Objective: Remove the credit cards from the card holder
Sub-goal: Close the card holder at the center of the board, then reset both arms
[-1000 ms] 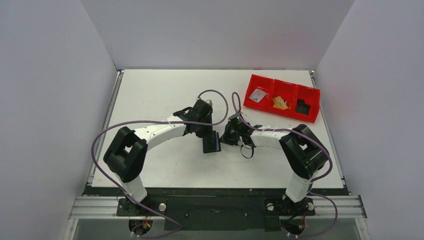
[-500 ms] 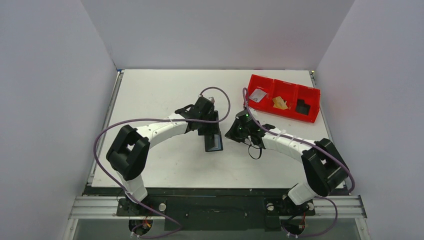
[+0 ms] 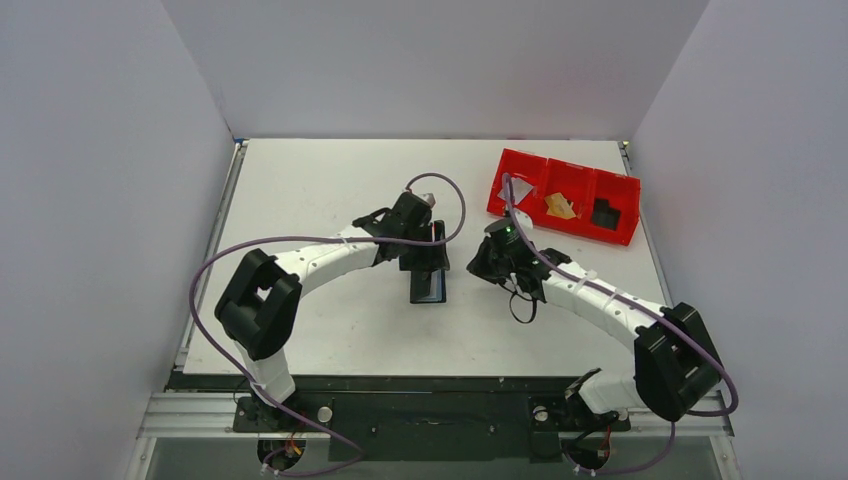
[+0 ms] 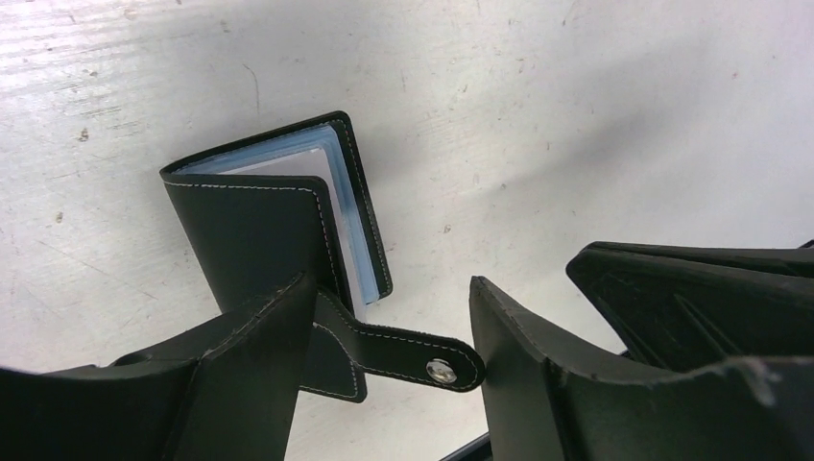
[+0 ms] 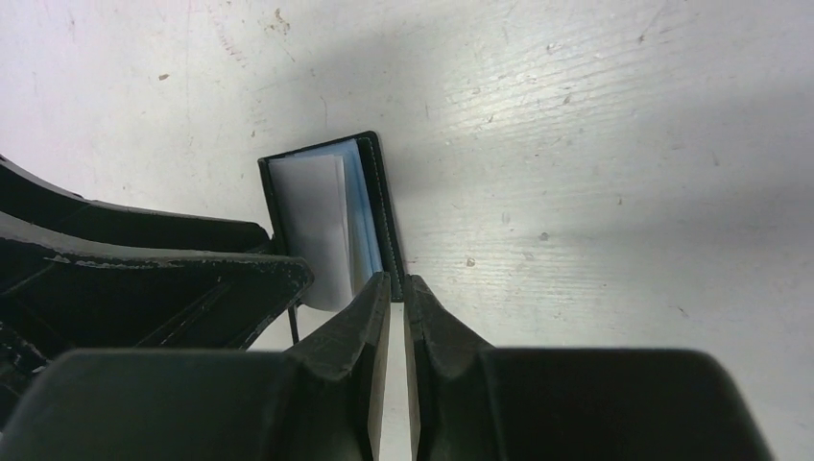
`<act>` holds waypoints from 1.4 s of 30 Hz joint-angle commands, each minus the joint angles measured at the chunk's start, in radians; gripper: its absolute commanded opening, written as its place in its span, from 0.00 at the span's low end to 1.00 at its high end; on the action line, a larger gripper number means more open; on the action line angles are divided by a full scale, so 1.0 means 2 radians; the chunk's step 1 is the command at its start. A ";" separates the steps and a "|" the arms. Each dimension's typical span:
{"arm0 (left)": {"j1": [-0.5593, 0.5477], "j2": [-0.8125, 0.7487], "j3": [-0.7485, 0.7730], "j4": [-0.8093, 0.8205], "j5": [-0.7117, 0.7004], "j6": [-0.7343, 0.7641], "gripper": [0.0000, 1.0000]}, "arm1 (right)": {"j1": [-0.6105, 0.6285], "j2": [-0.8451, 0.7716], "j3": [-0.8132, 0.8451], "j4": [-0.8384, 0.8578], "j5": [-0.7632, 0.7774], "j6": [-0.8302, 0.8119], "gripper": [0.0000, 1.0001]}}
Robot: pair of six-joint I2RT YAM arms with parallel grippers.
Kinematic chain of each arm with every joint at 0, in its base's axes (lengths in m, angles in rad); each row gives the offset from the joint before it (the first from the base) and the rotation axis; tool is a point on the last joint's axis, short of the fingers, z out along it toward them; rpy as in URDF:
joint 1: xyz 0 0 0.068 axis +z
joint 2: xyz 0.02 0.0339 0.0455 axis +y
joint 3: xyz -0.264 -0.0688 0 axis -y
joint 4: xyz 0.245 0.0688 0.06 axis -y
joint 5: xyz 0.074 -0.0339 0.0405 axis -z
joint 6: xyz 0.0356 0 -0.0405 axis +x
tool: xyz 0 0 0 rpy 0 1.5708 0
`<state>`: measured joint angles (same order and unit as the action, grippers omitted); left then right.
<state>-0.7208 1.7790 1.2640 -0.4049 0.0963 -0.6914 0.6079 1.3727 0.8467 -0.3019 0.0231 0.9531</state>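
The card holder (image 3: 429,287) lies on the white table, a black stitched wallet slightly ajar with blue and white sleeves showing (image 4: 269,216) (image 5: 331,226). Its snap strap (image 4: 422,357) sticks out flat. My left gripper (image 3: 427,262) (image 4: 392,281) hangs over it, open, one finger on either side of the strap, gripping nothing. To the right of the holder is my right gripper (image 3: 480,266) (image 5: 396,280), shut to a thin slit with nothing between the fingers. Three credit cards lie in the red tray: silver (image 3: 518,192), gold (image 3: 560,207), black (image 3: 604,213).
The red three-compartment tray (image 3: 623,237) sits at the back right of the table. Purple cables loop over both arms, one crossing the tray's left compartment. Grey walls enclose the table on three sides.
My left gripper has opened and let go of the card holder, which now rests on the table. The right arm has drawn back to the right, away from the holder.
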 commanded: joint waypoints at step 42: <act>0.015 -0.092 0.037 0.026 0.021 0.019 0.65 | -0.007 -0.070 0.049 -0.047 0.050 -0.033 0.41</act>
<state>-0.7212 1.7355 1.2594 -0.3187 0.1848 -0.7002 0.6018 1.2835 0.8841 -0.4068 0.0910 0.9054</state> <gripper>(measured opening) 0.652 0.371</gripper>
